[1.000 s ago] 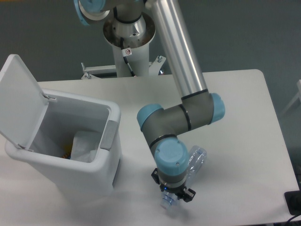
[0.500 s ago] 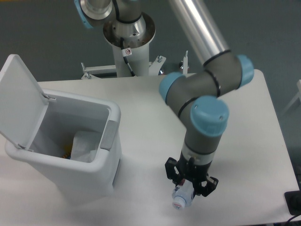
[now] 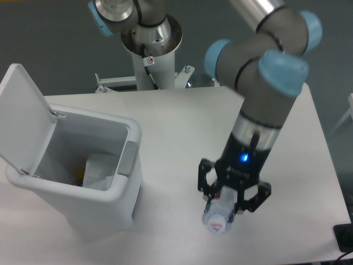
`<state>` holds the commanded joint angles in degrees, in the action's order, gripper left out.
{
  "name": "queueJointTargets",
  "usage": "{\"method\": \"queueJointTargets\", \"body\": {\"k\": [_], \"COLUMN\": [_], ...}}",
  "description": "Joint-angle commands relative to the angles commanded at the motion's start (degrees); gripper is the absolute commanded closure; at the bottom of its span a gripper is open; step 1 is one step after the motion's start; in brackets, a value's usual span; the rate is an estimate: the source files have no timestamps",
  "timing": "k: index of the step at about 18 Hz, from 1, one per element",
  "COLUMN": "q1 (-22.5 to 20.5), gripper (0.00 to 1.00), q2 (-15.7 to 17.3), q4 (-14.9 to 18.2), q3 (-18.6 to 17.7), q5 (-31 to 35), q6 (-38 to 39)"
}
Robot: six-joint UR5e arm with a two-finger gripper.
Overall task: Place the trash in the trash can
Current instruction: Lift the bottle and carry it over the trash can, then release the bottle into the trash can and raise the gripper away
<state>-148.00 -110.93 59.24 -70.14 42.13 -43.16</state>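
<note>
Bottle (image 3: 217, 214) hangs end-on toward the camera, lifted off the white desk (image 3: 176, 127), right of the trash can (image 3: 77, 171). Gripper (image 3: 234, 194) jaws clenched on it, pointing down, blue light on wrist. Bin lid flipped open at left; white wrapper (image 3: 99, 170) lies inside. Arm base behind the desk.

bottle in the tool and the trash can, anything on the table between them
Nothing: in the camera view, only bare white table lies between the bottle in the tool and the trash can.
</note>
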Motion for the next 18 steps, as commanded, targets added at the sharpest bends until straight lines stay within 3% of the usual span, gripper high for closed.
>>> {"method": "queueJointTargets", "body": {"k": [3, 6, 11, 13, 15, 18], "q1": [0.7, 2.2, 9.2, 13.3, 14.2, 14.3], "gripper": [0.64, 0.64, 0.64, 0.62, 0.61, 0.13], "q2": [3.5, 4.8, 6.4, 7.2, 8.7, 8.8], "q4": [-0.1, -0.3, -0.3, -0.4, -0.4, -5.3], "q3": [0.2, 0.4, -0.5, -2.2, -5.5, -10.0], "q5": [-7.6, -12.5, -13.0, -13.0, -13.0, -12.9], "q6": [2.2, 4.1, 4.1, 4.2, 3.7, 2.0]}}
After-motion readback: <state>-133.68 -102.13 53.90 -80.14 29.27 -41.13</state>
